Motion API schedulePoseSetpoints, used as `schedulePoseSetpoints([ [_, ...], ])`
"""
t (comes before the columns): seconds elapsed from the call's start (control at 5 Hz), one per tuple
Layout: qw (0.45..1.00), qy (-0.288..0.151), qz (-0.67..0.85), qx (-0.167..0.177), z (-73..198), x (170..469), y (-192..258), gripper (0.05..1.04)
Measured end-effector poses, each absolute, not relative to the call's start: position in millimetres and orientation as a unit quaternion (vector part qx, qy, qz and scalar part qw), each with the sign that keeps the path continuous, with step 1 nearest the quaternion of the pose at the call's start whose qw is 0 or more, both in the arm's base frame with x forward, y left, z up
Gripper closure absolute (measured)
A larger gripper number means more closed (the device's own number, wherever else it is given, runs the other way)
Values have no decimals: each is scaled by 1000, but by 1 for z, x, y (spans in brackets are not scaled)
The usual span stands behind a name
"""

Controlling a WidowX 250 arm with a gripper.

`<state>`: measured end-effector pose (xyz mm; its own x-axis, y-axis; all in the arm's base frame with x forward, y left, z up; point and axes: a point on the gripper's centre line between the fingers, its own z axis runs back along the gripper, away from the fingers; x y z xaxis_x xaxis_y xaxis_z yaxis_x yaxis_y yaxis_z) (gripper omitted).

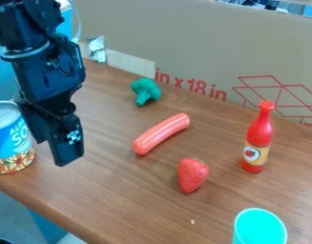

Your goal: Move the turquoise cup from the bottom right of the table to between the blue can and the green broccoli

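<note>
A turquoise plastic cup [260,229] stands on the brown wood-grain worktop [129,195] before tan cardboard [196,38]; beside a blue-labelled metal can [8,143], whether the black tool [53,152] is clenched, I cannot tell.

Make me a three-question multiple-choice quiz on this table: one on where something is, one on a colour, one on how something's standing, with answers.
1. What stands closest to the gripper?
A) the cup
B) the can
C) the strawberry

2. What colour is the toy broccoli?
A) green
B) yellow
C) white

3. How is the bottle placed?
A) lying on its side
B) upside down
C) upright

Answers:
1: B, the can stands right by the gripper at the left edge of the picture.
2: A, its florets and stem are both green.
3: C, it stands on its base with its narrow neck pointing up.
</note>
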<state>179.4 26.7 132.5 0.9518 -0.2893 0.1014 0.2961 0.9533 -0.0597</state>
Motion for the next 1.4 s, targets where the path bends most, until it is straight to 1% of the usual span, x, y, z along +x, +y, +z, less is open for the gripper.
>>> schedulePoseSetpoints([
  [0.2,987,-40,-151,-40,130,178,23,83],
  [0.4,983,-46,-174,-37,133,185,-25,83],
  [0.6,979,-78,-187,-37,141,188,-75,83],
  [0.8,976,-76,-206,-10,140,193,-106,83],
  [1.2,975,-57,-212,-33,118,203,-135,83],
  [1.4,973,-67,-215,-46,117,208,-145,83],
])
